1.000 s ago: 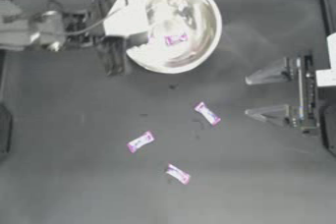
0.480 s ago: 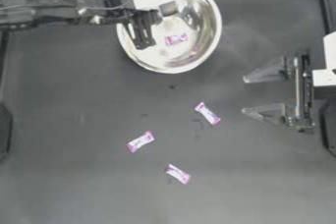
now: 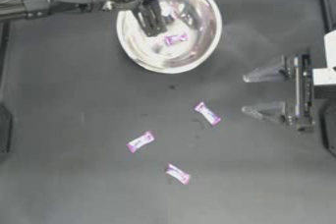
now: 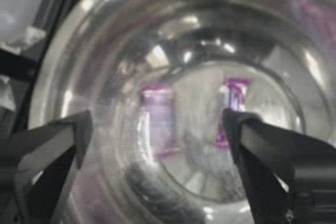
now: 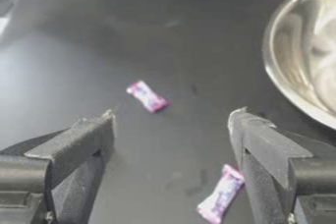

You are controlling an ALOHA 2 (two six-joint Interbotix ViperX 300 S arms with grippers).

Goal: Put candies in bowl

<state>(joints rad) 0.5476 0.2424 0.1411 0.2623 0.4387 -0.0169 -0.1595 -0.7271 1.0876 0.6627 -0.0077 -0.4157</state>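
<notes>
Reaching in over the bowl (image 3: 197, 53), your left gripper (image 3: 152, 17) hangs above its inner wall on the side nearest the left arm, with its jaws spread apart and nothing between them. In the left wrist view the two dark jaws frame the bowl's shiny bottom (image 4: 197, 36), and a pink-ended candy (image 4: 231, 112) lies there beside the inner edge of one jaw; a second pink shape next to it may be a reflection or another sweet, and you cannot tell which. From above, one candy in the bowl (image 3: 175, 39) rests near the middle of the bowl's floor, just past your left gripper's tips.

Three more candies lie on the dark table (image 3: 66, 120), all outside the bowl. The nearest candy (image 3: 207, 114) sits on the side of the bowl facing away from the left arm's entry, well apart from the rim. A second candy (image 3: 140, 141) lies farther from the bowl, and a third candy (image 3: 177, 174) lies farthest of all.

Your right gripper (image 3: 255, 93) is parked beyond the bowl toward the right arm's side, jaws wide apart and holding nothing, with the nearest candy just beside its tips.
</notes>
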